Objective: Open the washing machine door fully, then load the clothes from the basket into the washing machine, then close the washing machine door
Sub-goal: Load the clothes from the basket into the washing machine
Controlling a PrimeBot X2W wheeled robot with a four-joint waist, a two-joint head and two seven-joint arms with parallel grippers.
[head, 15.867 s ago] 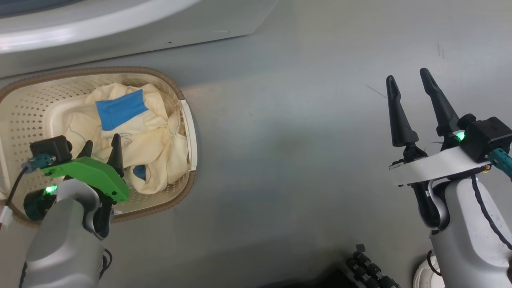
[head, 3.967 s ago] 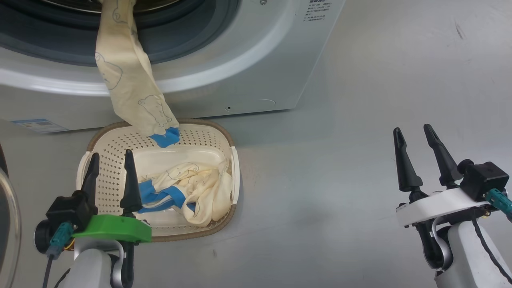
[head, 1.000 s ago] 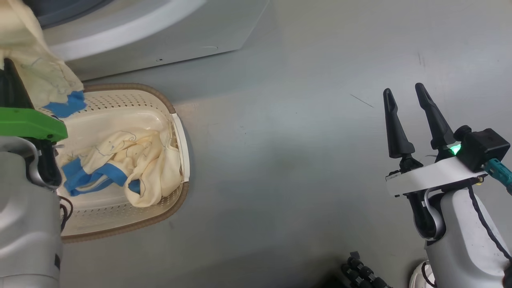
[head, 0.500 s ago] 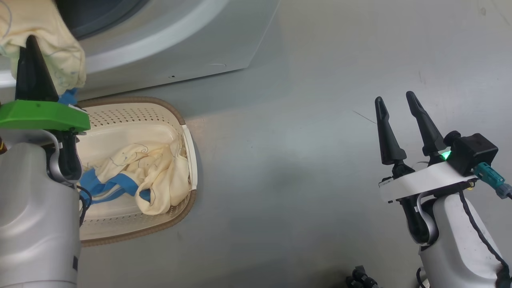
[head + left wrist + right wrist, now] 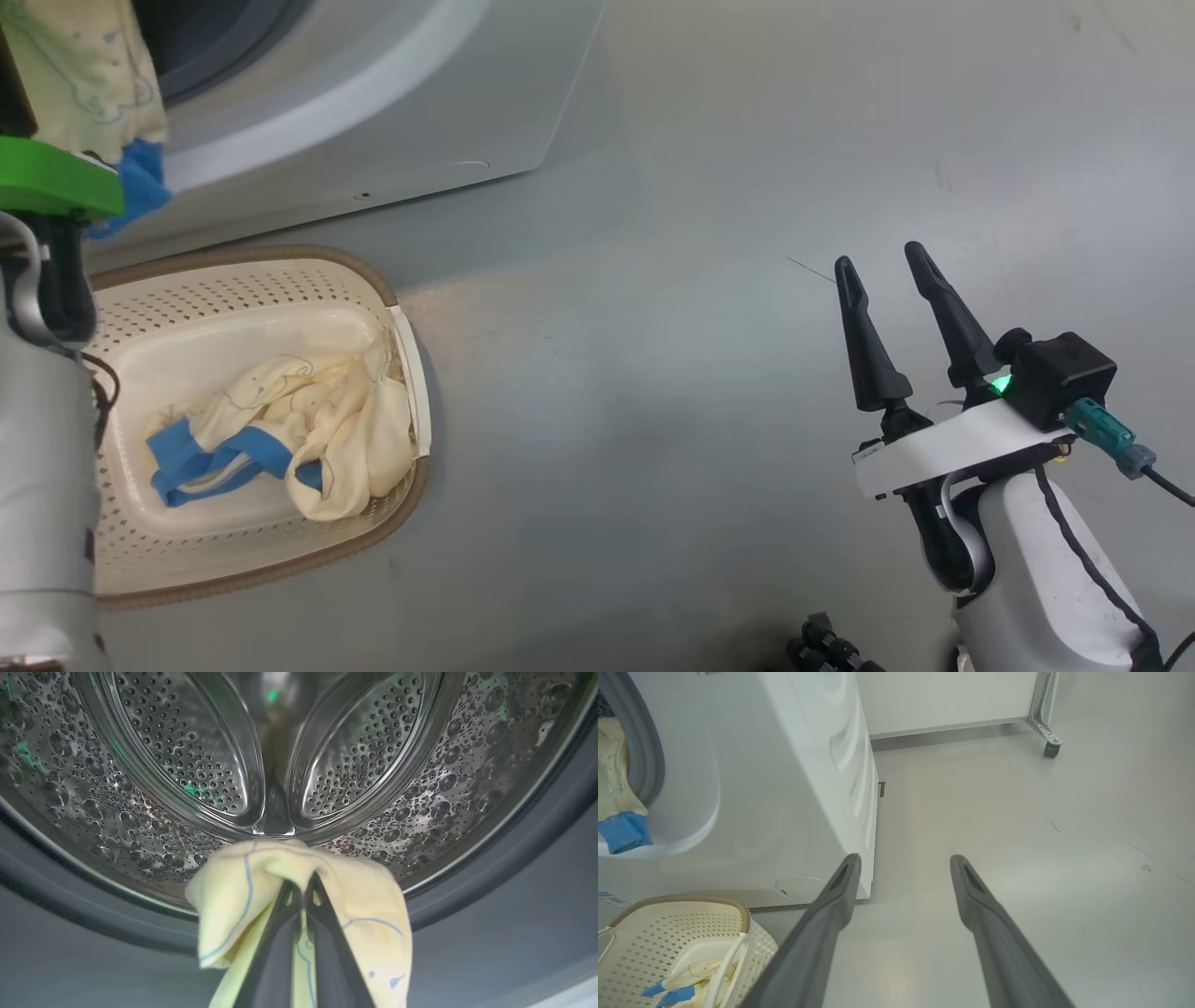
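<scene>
Up front, from the head view, we see the left arm's green bracket at the upper left. A cream-yellow garment hangs past it, and its blue cuff dangles just beside the bracket. The washing machine stands right behind that arm. The basket sits on the floor below the bracket. The rest of the clothes lie bunched in it, on the side nearer the right arm. Well apart from all this, the right end effector hovers over bare floor, fingers spread and nothing between them.

Next, from the left wrist view, we look along the left end effector. Its two fingers are pinched narrow on a fold of the garment, which drapes over both sides of them. Directly ahead of the fingertips lies the steel drum. The grey rubber seal curves below and around them.

Lastly, from the right wrist view, the right end effector's fingers stand wide apart and grip nothing. The washing machine fills the space ahead and to their left, with the garment hanging in its opening at the far left edge. The basket sits low on the left, just beside the left finger. A caster under a white panel shows far ahead on the right.
</scene>
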